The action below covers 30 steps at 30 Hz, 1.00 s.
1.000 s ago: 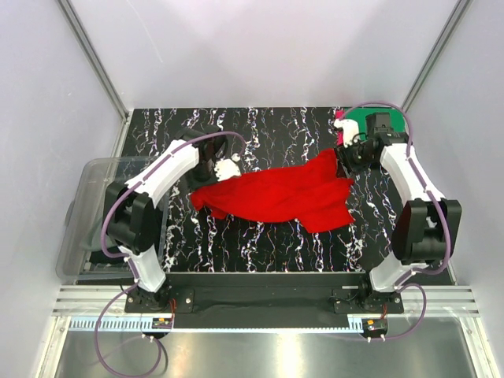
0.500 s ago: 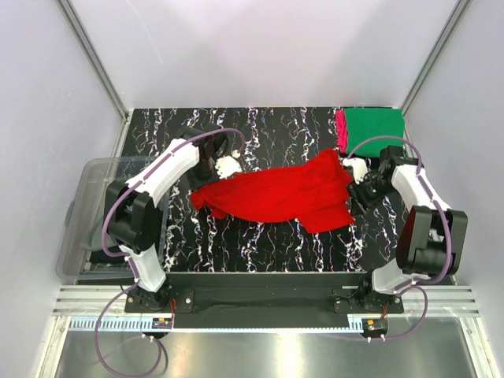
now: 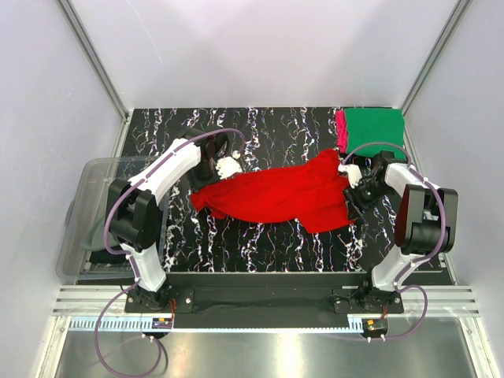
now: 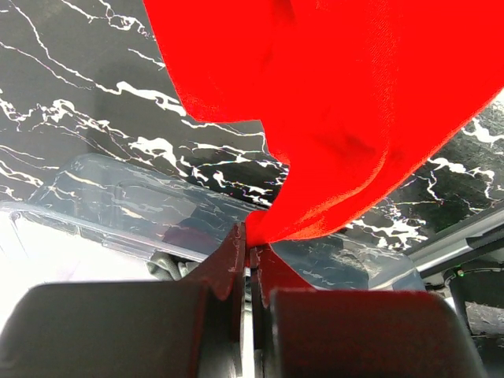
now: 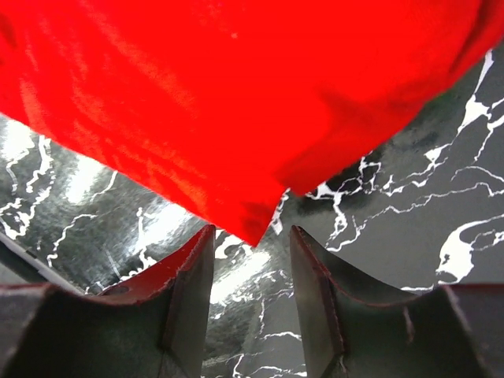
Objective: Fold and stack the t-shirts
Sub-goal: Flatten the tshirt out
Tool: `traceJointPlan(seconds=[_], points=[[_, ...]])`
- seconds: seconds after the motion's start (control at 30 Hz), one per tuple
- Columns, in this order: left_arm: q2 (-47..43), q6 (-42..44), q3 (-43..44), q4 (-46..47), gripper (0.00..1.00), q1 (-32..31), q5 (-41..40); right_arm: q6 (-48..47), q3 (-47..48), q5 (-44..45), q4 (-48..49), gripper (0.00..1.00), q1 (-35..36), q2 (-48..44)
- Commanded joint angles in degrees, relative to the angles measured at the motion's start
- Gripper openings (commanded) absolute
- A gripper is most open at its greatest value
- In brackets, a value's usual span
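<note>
The bright red t-shirt lies crumpled across the middle of the black marble table. My left gripper is at its upper left edge, shut on a fold of the red cloth, which is pinched at the tips of the left gripper. My right gripper is low at the shirt's right edge and open. In the right wrist view a corner of the red t-shirt points between the tips of the right gripper, unclamped. The green folded t-shirt sits on a pink one in the back right corner.
A clear plastic bin stands off the table's left edge and shows behind the left fingers as the bin. Pale enclosure walls close in on both sides and the back.
The right arm came away from the green stack at the back right and dropped to the red shirt's right edge. The left arm kept its hold and barely moved.
</note>
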Motion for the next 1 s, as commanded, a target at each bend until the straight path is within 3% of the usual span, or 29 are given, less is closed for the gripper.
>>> traceJointPlan(seconds=[0.0,0.97], points=[[0.16,-0.5,1.81,0.57,0.0,-0.19,0.58,-1.09,0.95,0.91,1.88,0.49,0.76,1.25],[-0.19,-0.76,1.28,1.28,0.0,-0.1,-1.01,-0.65,-7.49,9.61,6.63,0.36,6.82,2.14]])
